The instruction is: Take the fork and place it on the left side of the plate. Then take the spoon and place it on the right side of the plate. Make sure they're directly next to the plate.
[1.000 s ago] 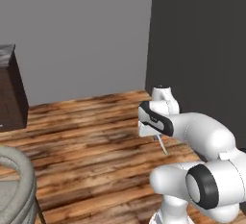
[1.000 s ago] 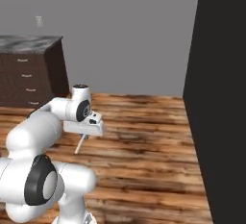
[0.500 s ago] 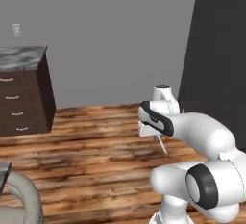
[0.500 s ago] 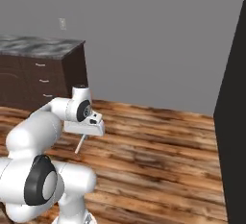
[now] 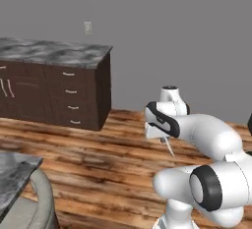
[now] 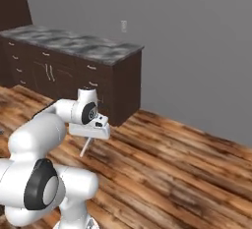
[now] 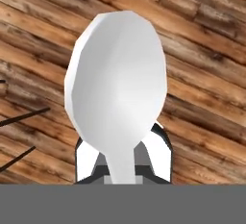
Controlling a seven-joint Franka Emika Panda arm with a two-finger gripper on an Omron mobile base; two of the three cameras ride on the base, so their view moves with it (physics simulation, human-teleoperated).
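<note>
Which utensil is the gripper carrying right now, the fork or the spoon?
The spoon: the hand view shows a rounded oval bowl with no tines, its handle pinched in the shut gripper, above the wooden floor.

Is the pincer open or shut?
Shut on the spoon: the pincer pinches its thin handle, and the bowl sticks out over the wooden floor.

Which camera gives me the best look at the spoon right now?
The hand view: the spoon is close up, its rounded bowl facing the camera above the shut pincer. Both base views show it as a thin pale sliver hanging below the hand.
</note>
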